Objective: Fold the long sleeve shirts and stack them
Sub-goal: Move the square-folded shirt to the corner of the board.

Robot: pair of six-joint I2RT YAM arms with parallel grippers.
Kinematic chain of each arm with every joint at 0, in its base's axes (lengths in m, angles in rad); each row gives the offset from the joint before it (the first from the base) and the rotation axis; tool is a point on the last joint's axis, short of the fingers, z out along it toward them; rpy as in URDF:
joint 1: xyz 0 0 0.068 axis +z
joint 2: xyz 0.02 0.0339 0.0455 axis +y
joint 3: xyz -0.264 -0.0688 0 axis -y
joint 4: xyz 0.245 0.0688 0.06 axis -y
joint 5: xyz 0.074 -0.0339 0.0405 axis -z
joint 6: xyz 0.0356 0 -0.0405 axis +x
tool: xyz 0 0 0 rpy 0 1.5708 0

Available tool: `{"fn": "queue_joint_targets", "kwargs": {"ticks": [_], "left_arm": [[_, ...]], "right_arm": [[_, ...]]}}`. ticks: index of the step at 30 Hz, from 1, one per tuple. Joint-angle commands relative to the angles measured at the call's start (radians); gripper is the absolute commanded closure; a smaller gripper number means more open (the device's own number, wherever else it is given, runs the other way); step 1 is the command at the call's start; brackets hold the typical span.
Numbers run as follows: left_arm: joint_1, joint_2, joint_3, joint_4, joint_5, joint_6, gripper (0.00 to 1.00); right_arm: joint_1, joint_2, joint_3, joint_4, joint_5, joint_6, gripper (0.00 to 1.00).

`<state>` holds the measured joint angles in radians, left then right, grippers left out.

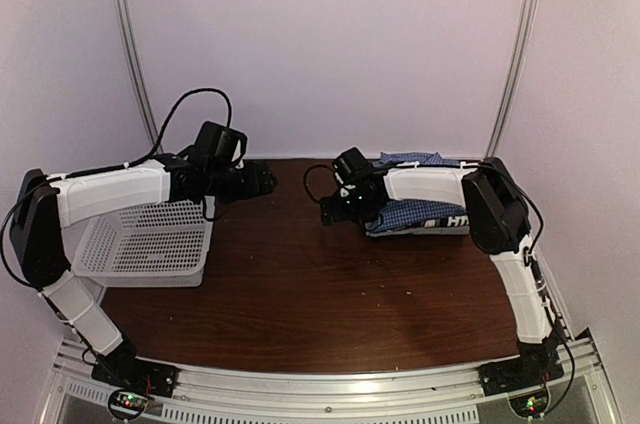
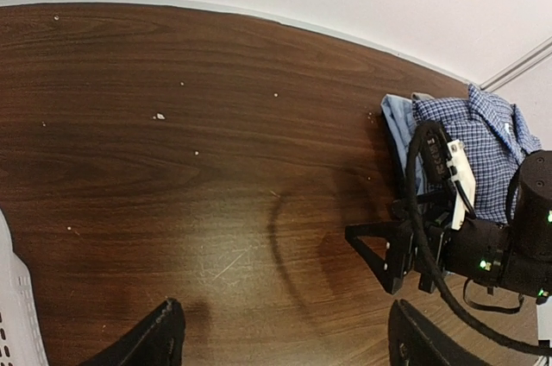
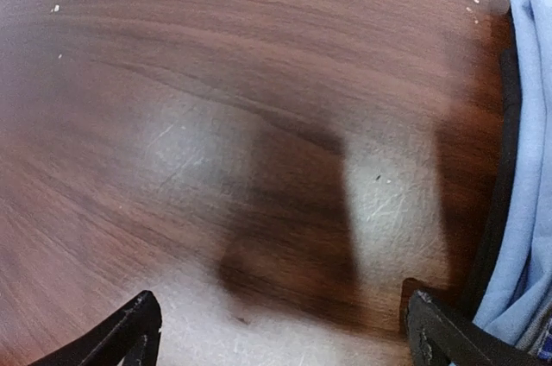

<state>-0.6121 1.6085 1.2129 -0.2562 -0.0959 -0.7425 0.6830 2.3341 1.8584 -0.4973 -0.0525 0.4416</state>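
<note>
The left gripper (image 1: pixel 262 180) and right gripper (image 1: pixel 328 210) hang spread above the table (image 1: pixel 300 294), empty. The blue checked shirt (image 2: pixel 483 146) lies (far right) atop the black-and-white shirt (image 1: pixel 452 223)

From above, your right arm (image 1: pixel 432 184) hides only the middle of the stacked shirts (image 1: pixel 408 216); the checked one on top partly covers the white lettering (image 1: pixel 458 223). The right wrist view crops the blurred blue shirt (image 3: pixel 528 124); the left crops the basket (image 2: pixel 10 314).

The table (image 1: pixel 300 284) is glossy scratched wood, the shirts (image 2: pixel 483 150) woven cloth, the basket (image 1: pixel 150 239) white mesh plastic.
</note>
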Motion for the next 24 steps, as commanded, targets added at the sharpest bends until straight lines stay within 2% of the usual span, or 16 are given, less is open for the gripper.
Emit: {"fn": "queue_joint_targets", "kwargs": {"ticks": [1,24], "left_arm": [[0.008,-0.004,0.008,0.046,0.019,0.005,0.18],[0.008,0.035,0.046,0.041,0.063,0.008,0.17]], "right_arm": [[-0.067,0.01,-0.029,0.026,0.048,0.011,0.0],[-0.314,-0.144,-0.226,0.099,0.01,-0.027,0.0]]}}
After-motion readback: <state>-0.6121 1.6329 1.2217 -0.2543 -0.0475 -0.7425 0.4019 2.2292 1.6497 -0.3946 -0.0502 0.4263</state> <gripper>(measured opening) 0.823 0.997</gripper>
